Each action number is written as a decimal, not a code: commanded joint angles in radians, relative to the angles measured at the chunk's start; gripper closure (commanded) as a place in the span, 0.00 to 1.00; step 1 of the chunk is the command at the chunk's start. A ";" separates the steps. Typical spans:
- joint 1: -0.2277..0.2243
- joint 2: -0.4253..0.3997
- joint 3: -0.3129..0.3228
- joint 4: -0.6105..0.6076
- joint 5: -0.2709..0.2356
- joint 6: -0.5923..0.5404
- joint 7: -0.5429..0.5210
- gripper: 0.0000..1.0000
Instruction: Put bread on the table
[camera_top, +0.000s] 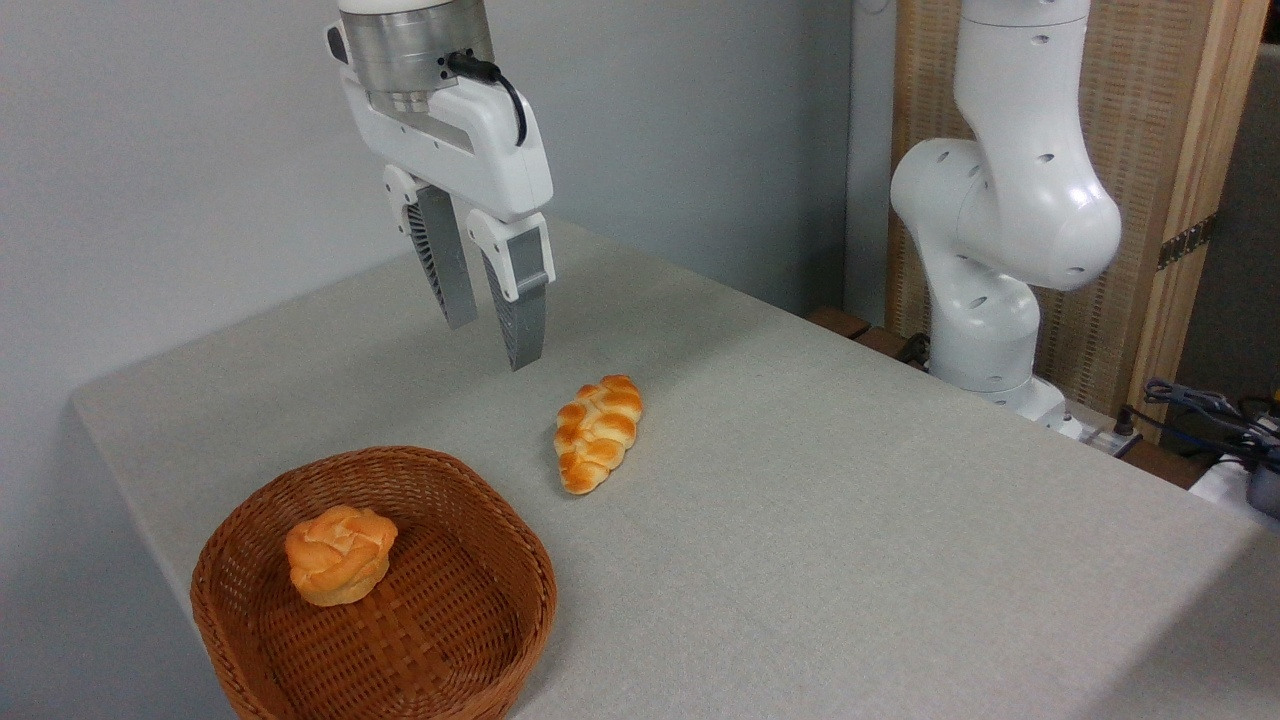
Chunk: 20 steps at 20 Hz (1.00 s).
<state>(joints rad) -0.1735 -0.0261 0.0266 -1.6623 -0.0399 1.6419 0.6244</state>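
Golden-orange and glossy, with paler cream seams, the elongated braided loaf of bread (598, 432) lies flat on the light grey-beige cloth-covered bench (850, 520), a little left of the frame's centre. It rests on the cloth itself, clear of the round brown wicker basket (520, 560) in the lower left, whose rim is near the loaf's lower tip but not touching it. Inside that basket sits a small round knotted orange bun (338, 553), which is not the task's object.

Judged from how things lie, the placing looks done: the bread is on the bench, outside the basket, and nothing holds it. What may be left is only for the arm to move away.

High in the upper left of the frame, the white two-finger gripper (485, 315) hangs above the bench, up and to the left of the loaf and well apart from it. Its grey ribbed fingers (520, 300) point downward with a slight tilt, spread apart with an empty gap between them; it is released and carries nothing. The wrist above it runs out of the top edge. At the upper right, the white base and lower joints of the arm (1000, 220) stand behind the bench's far edge, in front of a wooden panel (1180, 180).
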 joint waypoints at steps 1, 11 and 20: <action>0.019 0.006 -0.019 0.026 0.008 -0.031 0.000 0.00; 0.038 0.006 -0.008 0.027 0.014 -0.031 -0.005 0.00; 0.038 0.006 0.018 0.067 0.014 -0.074 0.024 0.00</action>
<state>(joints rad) -0.1280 -0.0264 0.0365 -1.6227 -0.0367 1.6059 0.6247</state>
